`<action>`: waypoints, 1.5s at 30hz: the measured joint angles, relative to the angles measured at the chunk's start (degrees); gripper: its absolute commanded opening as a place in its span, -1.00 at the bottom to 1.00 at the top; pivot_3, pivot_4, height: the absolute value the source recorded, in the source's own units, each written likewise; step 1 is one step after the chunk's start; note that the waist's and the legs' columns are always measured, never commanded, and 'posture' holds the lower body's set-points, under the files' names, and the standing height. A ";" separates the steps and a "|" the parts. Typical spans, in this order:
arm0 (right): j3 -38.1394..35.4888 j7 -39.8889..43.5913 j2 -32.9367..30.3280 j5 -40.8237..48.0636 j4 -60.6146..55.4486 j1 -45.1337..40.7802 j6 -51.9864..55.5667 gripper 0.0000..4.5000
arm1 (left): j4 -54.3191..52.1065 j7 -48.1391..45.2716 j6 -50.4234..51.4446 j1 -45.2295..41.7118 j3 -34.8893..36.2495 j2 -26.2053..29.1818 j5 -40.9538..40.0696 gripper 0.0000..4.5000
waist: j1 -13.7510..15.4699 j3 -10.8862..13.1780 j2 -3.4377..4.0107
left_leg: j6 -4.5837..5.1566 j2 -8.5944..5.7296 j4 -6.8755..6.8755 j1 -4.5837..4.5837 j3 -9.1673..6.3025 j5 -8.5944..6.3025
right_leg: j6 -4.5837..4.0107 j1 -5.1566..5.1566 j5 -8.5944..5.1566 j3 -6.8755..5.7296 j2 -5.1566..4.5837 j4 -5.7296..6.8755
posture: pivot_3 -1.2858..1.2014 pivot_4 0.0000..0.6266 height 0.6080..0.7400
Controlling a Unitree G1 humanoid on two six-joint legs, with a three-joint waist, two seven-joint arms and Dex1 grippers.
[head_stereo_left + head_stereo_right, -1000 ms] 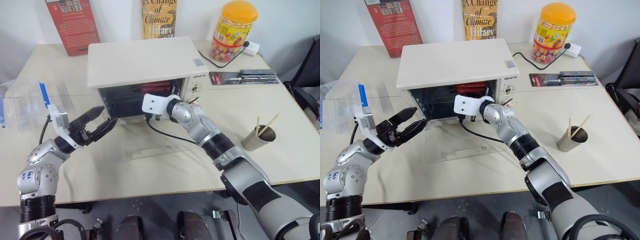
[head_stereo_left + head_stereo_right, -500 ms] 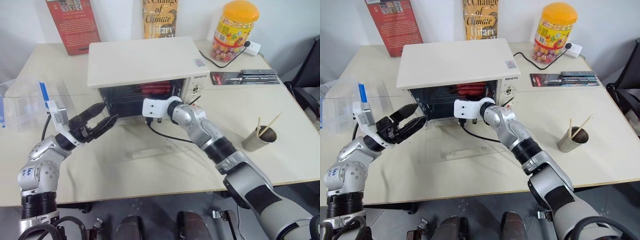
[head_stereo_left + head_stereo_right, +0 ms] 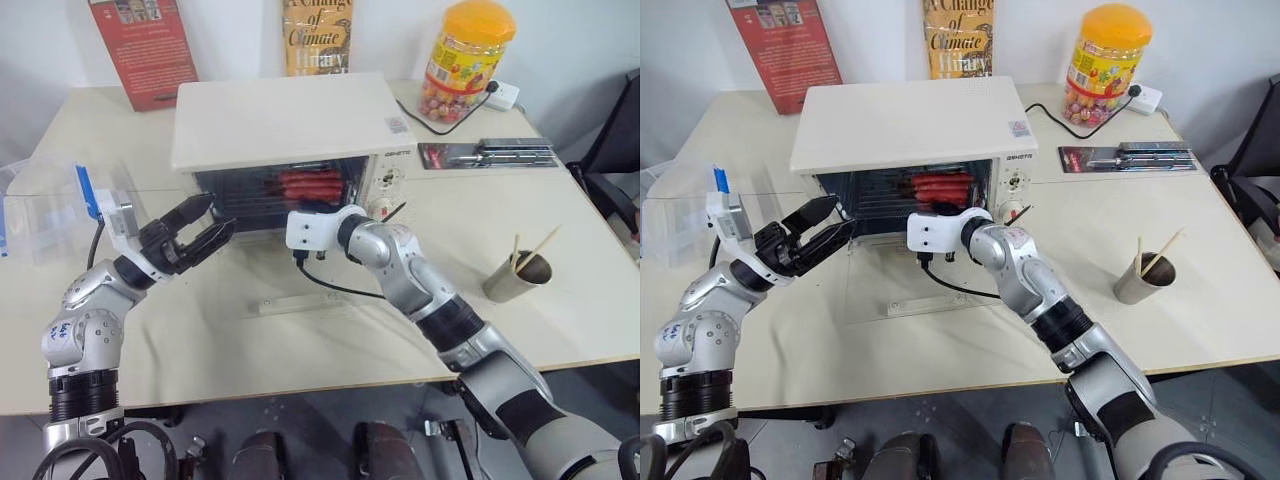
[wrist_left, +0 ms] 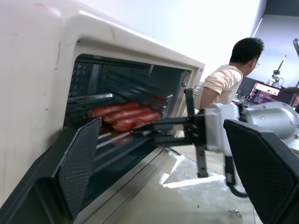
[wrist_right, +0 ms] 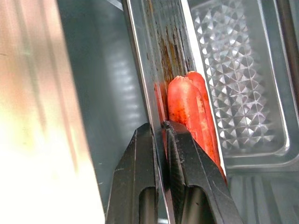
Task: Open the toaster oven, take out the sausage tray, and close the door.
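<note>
- Starting at the far left of the table (image 3: 330,345), a clear plastic box (image 3: 55,215) with a blue clip sits near the edge.
- The left gripper (image 3: 196,232) hovers just beside the oven's left front corner, its jaws spread wide and holding nothing.
- The toaster oven (image 3: 290,125) stands at the table's middle; the door (image 3: 915,285) lies folded down flat in front of it, and the cavity is open.
- The sausage tray (image 4: 100,105) sits inside the cavity on the rack, red sausages (image 3: 310,183) lying along it.
- The right gripper (image 5: 161,128) reaches into the oven's mouth, its jaws pinched together on the tray's thin front rim, one finger on each side of the metal, right next to a sausage end.
- Further right on the table: a dark flat case (image 3: 487,154), and a metal cup (image 3: 520,275) holding sticks.
- At the back right stands a jar (image 3: 463,62) with a yellow lid; two books lean against the wall behind the oven.
- In the left wrist view a person (image 4: 229,77) is in the background.
</note>
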 measured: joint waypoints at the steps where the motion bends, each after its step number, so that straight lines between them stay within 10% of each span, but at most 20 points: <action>1: 0.00 0.09 -0.33 -0.23 -1.50 1.07 0.17 -1.00 | 0.10 -0.07 -0.02 -0.10 -0.11 0.00 0.02 1.00 | 0.01 0.00 0.00 | 0.00 0.00 0.00 0.00 0.00 0.00 | 0.00 0.00 0.00 0.00 0.00 0.00 | 0.03 -0.52 1.00; 45: -2.01 12.64 -13.25 -2.94 -31.96 24.02 -7.04 -1.00 | -5.76 3.37 15.92 11.86 6.78 8.44 -7.78 1.00 | 0.79 0.00 0.00 | -0.01 -0.01 -0.03 0.00 0.10 0.00 | 0.00 0.08 0.00 0.06 0.00 -0.34 | 0.03 -0.52 1.00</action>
